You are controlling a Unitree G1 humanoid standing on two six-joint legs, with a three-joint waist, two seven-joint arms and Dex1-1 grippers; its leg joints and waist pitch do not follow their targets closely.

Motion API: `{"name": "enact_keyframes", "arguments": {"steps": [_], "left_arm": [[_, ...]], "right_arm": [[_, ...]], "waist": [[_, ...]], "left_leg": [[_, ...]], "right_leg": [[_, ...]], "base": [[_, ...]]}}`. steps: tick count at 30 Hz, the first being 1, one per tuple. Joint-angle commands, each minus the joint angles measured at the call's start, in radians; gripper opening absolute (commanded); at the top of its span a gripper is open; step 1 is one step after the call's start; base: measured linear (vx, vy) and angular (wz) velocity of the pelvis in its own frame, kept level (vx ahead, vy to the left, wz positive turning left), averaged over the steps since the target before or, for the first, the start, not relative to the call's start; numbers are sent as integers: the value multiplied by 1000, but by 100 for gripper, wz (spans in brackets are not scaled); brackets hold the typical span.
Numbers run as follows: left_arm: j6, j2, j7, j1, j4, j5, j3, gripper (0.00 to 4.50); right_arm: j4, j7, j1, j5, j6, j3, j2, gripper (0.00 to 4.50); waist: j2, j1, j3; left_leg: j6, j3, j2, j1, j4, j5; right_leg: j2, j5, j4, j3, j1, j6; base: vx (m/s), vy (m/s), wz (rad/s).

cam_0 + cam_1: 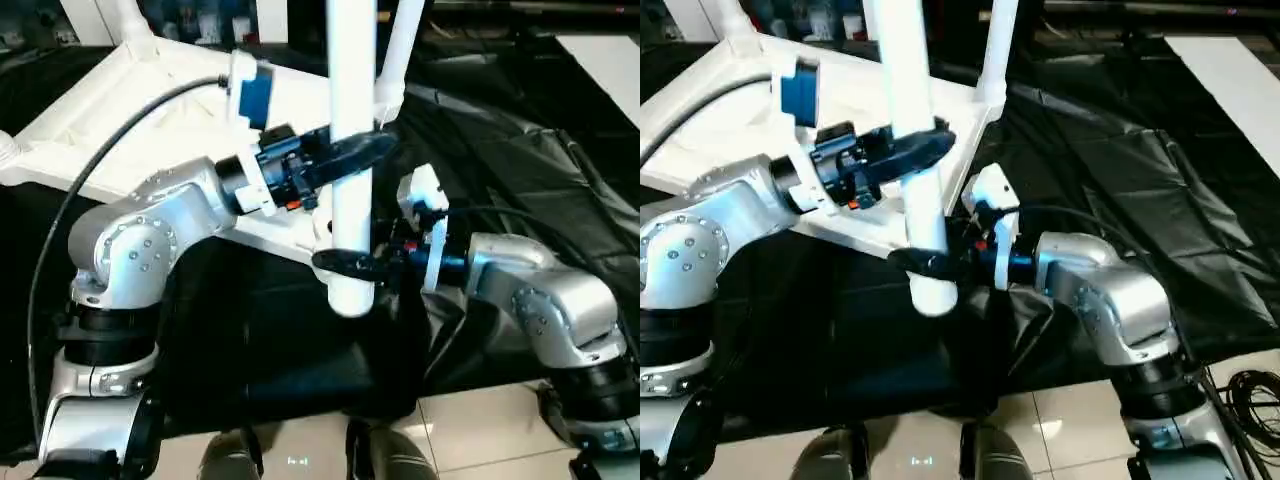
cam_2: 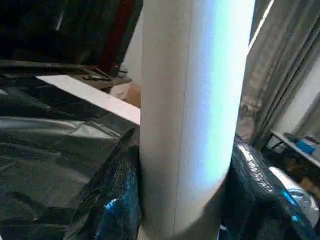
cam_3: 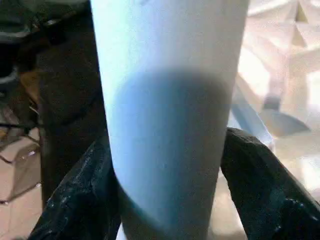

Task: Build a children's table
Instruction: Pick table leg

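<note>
Held leg point(image 1: 352, 150) top cut off; tabletop point(image 1: 120, 100) partly behind arms.

Crumpled black plastic sheeting point(image 1: 1140, 190) covers the work table, and pale glossy floor tiles point(image 1: 1070, 420) show at its near edge, catching reflected light. A coil of black cable point(image 1: 1250, 395) lies on the tiles. Grey curtains point(image 2: 280, 75) hang beside what may be a small table point(image 2: 295, 145).

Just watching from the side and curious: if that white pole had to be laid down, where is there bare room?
The black sheet right of the upside-down tabletop lies bare, out to the white strip at the far right. The tiled floor in front is also mostly bare. It is crowded at the tabletop's near corner, where both pincers, left and right, meet the leg.
</note>
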Motion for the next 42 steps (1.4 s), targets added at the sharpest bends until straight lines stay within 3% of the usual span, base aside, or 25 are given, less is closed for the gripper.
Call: {"name": "enact_keyframes", "arguments": {"steps": [1,2,7,8,21,22,25,28,37,38,42], "left_arm": [[-15,6,-5,-19,-40,10,-16,180],[-22,3,-7,-19,-45,10,-15,180],[-29,-2,-11,-20,-51,8,-16,180],[-32,-3,-14,-19,-54,10,-20,180],[-45,3,-41,1,-69,22,-42,180],[-46,3,-41,2,-66,24,-42,180],[-52,3,-42,0,-59,27,-39,180],[-53,3,-44,0,-58,27,-38,179],[-47,6,-25,0,-44,33,-31,179],[-26,-3,-22,-3,-33,7,-19,235],[-11,-9,-12,-1,-27,-18,5,255]], "right_arm": [[5,-9,-8,4,52,-28,-23,299],[4,2,-14,27,97,-31,-34,299],[4,12,-16,56,138,-32,-42,299],[9,14,-18,56,141,-29,-46,299],[28,31,-42,83,169,-43,-34,299],[27,33,-42,87,174,-44,-34,265],[29,41,-40,95,179,-46,-33,262],[29,48,-37,104,179,-48,-32,230],[32,61,-29,105,173,-56,-35,215],[33,59,-29,103,172,-58,-34,214],[36,54,-28,103,167,-69,-28,207]], "waist": [[-2,3,-101],[-3,3,-100],[-5,4,-102],[-8,3,-103],[-5,7,-107],[-5,7,-107],[-5,8,-107],[-4,8,-108],[-5,10,-110],[-5,10,-109],[-5,9,-109]], "left_leg": [[33,-3,8,24,-53,-103],[36,-4,7,24,-54,-103],[37,-3,7,23,-50,-102],[38,-3,7,23,-50,-100],[44,-3,7,22,-47,-78],[45,-3,7,23,-46,-78],[47,-3,7,22,-46,-76],[44,-3,7,23,-46,-79],[47,-3,7,22,-44,-73],[47,-3,6,22,-44,-74],[48,-4,6,23,-44,-81]], "right_leg": [[-52,-193,-59,44,73,-190],[-51,-193,-60,44,75,-194],[-53,-204,-60,44,75,-194],[-52,-203,-59,44,75,-193],[-51,-167,-53,44,77,-205],[-51,-163,-53,44,76,-208],[-51,-157,-51,44,78,-210],[-52,-165,-52,44,78,-211],[-52,-150,-49,44,79,-216],[-51,-151,-50,44,79,-216],[-51,-167,-52,43,78,-213]], "base": [[0,0,0],[0,0,0],[0,0,0],[0,0,0],[0,0,0],[0,0,0],[0,0,0],[0,0,0],[0,0,0],[0,0,0],[0,0,0]]}}
